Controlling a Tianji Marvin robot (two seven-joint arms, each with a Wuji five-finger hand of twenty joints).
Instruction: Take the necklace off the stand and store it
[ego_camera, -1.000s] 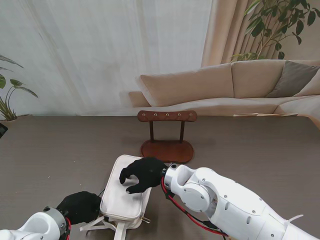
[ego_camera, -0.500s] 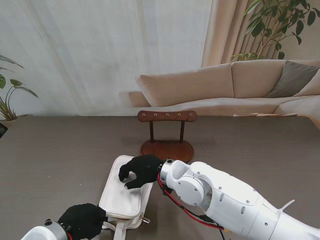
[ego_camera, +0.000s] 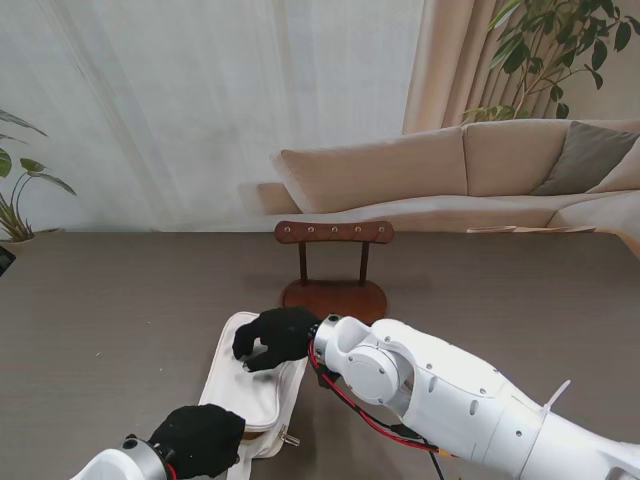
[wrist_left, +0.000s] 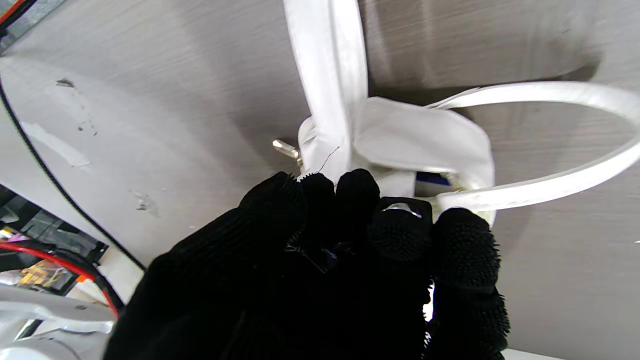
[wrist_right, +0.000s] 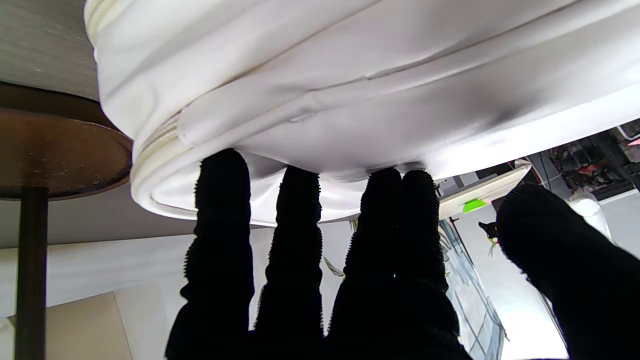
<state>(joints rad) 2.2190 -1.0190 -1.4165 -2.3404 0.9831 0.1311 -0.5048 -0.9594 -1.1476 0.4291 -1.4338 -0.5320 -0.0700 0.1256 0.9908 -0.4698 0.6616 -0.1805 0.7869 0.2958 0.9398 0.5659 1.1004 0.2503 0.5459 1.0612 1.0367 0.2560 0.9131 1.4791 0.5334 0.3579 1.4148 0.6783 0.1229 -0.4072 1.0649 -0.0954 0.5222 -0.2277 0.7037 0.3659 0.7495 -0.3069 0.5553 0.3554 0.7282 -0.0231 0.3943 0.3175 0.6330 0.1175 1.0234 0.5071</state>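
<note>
The wooden necklace stand (ego_camera: 335, 232) is at mid-table with a bare bar; no necklace shows in any view. Just nearer to me lies a white zip pouch (ego_camera: 245, 385). My right hand (ego_camera: 275, 337) rests on its far end, open, fingertips (wrist_right: 220, 170) pressing into the pouch (wrist_right: 350, 75) with the thumb held apart. My left hand (ego_camera: 205, 440) is at the pouch's near end, fingers curled shut. In the left wrist view the left hand (wrist_left: 325, 270) is shut near a small metal piece (wrist_left: 400, 207) at the pouch's (wrist_left: 420, 145) end, likely the zipper pull.
White straps (wrist_left: 330, 60) trail from the pouch's near end toward the table's front edge. A metal tab (ego_camera: 290, 437) sticks out at its near right corner. The stand's base (wrist_right: 55, 150) sits close behind the pouch. A sofa and plants lie beyond the table.
My left hand has slid to the right along the pouch's near end. The right hand has shifted slightly left and farther onto the pouch, its fingers bent about as before.
</note>
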